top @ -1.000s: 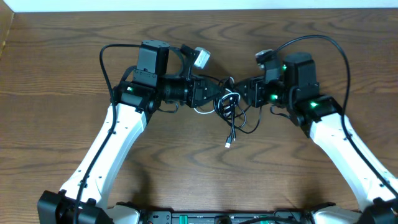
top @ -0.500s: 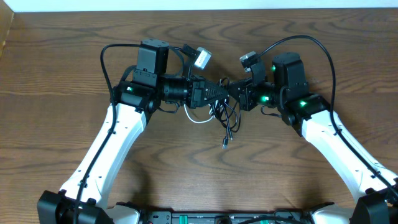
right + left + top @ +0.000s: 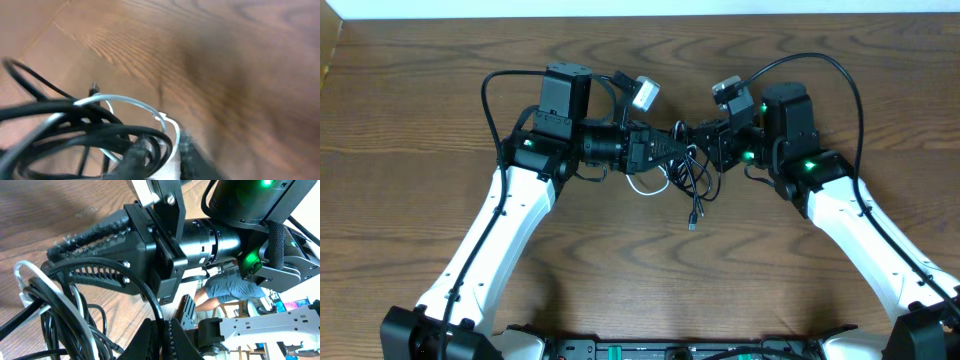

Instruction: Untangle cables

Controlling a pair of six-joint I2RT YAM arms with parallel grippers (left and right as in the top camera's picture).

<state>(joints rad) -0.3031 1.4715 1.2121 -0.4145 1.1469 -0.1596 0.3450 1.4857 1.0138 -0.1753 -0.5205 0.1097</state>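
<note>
The cables (image 3: pixel 688 178) hang as a tangled bundle of black loops between my two grippers at the table's middle, and one plug end (image 3: pixel 692 224) dangles toward me. A white cable (image 3: pixel 645 188) loops out below the left gripper (image 3: pixel 670 152). In the left wrist view that gripper (image 3: pixel 164 337) is shut on a single black strand (image 3: pixel 150 305). The right gripper (image 3: pixel 700 143) faces it closely from the right. Its view is blurred. Its fingers (image 3: pixel 136 159) stand slightly apart, with black loops (image 3: pixel 75 125) and the white cable (image 3: pixel 135 102) between them. Whether they grip anything is unclear.
Bare wooden table (image 3: pixel 420 100) lies all around the bundle. The thick black arm wires (image 3: pixel 490 90) arch over each arm at the back. The right arm's body (image 3: pixel 220 230) fills most of the left wrist view, very close.
The right gripper pushed left toward the left one, then drew back slightly to the right. Its fingers narrowed. The bundle and dangling plug shifted with it. The left arm stayed still.
</note>
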